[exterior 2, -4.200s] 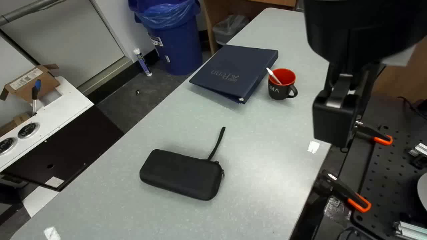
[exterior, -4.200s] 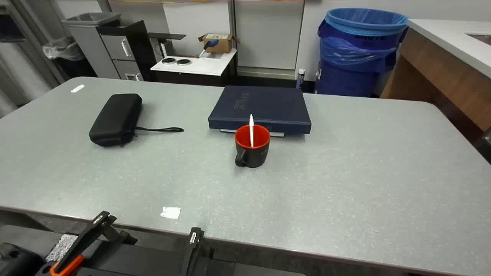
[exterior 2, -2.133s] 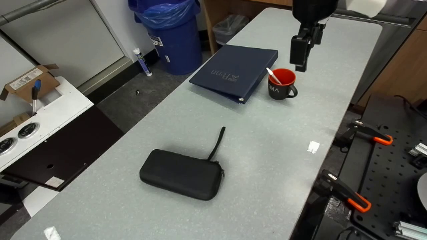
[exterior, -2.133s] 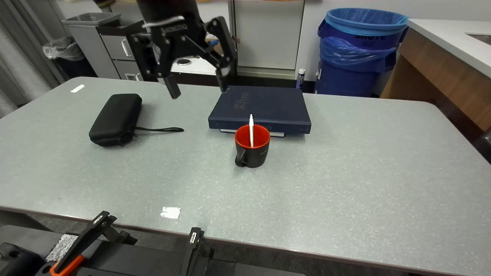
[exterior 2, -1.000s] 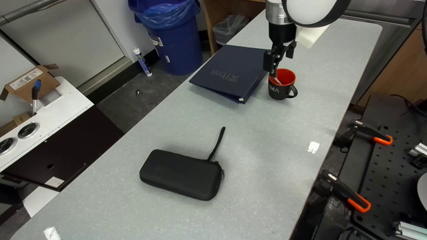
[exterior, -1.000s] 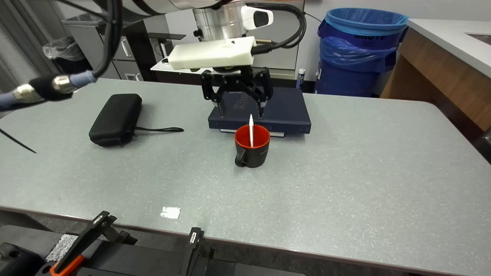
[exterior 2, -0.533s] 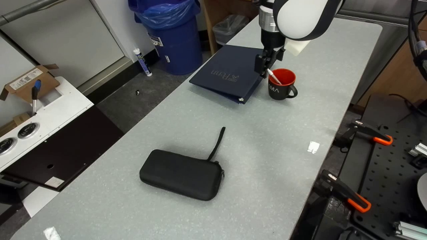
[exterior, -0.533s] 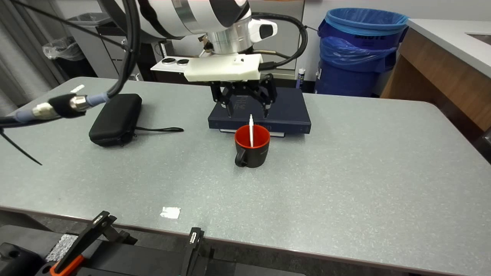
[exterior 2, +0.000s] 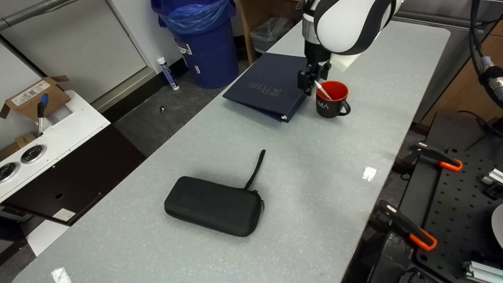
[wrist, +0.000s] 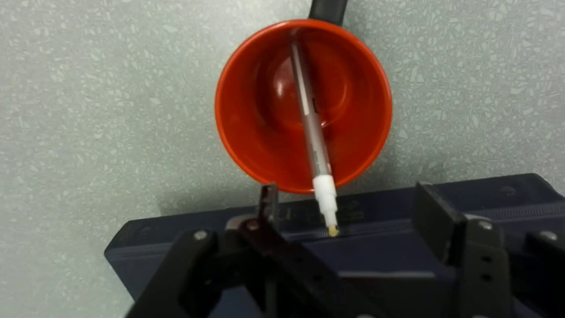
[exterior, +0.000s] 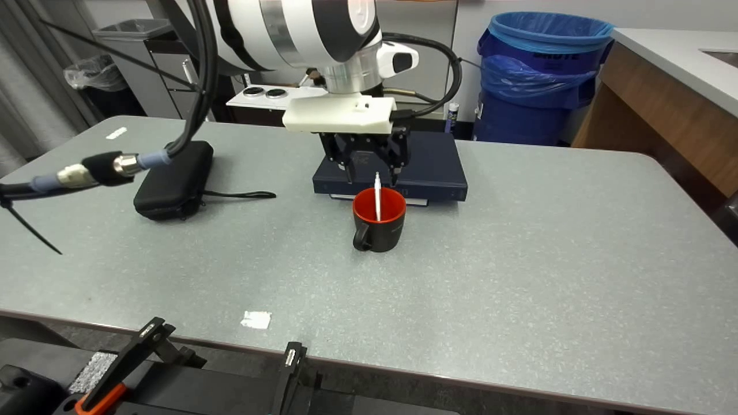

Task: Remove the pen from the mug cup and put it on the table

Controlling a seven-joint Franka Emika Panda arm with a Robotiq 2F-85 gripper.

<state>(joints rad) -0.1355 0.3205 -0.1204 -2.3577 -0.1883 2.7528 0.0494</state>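
Note:
The white pen (exterior: 377,197) leans in the mug cup (exterior: 386,235), its tip above the rim on the book side. The mug is dark outside, red inside, and stands upright on the grey speckled table (exterior: 519,276). Both also show in an exterior view, the pen (exterior 2: 323,90) and the mug (exterior 2: 329,109). My gripper (exterior: 372,176) is open and empty, behind the mug and over the book. In the wrist view the fingers (wrist: 348,201) stand on either side of the pen's white tip (wrist: 325,196), nearer the left finger. They do not appear to touch it.
A dark blue book-like case (exterior: 403,155) lies right behind the mug, below the gripper. A black pouch (exterior: 176,180) with a strap lies off to one side. Clamps (exterior: 288,374) sit at the near table edge. The arm's cable (exterior: 196,98) hangs beside the arm.
My gripper has come in over the table to the pen, then lowered a little beside the mug in the last second. Its finger gap looks slightly narrower. Pen and mug have not moved.

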